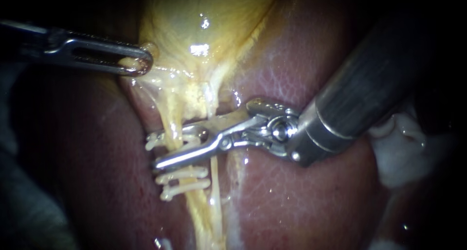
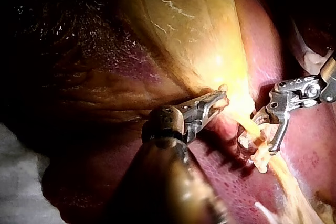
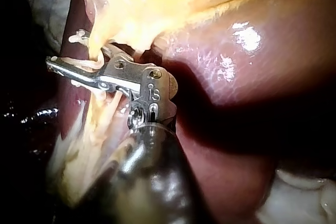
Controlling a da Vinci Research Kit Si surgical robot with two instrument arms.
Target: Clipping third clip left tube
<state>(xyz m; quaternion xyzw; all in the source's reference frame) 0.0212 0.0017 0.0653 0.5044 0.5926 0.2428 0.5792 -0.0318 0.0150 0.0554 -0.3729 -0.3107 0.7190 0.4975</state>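
Light is strongest on the gallbladder (image 1: 204, 31), whose wet surface throws white glare spots. Beside the gallbladder the liver (image 1: 301, 60) shows dimmer, and farther from it everything sinks into black shadow.

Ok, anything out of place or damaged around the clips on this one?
Nothing stands out. The white clips lie side by side across the left tube, the right instrument straddles it just above them, and the left instrument holds the gallbladder; no tear or bleeding shows.
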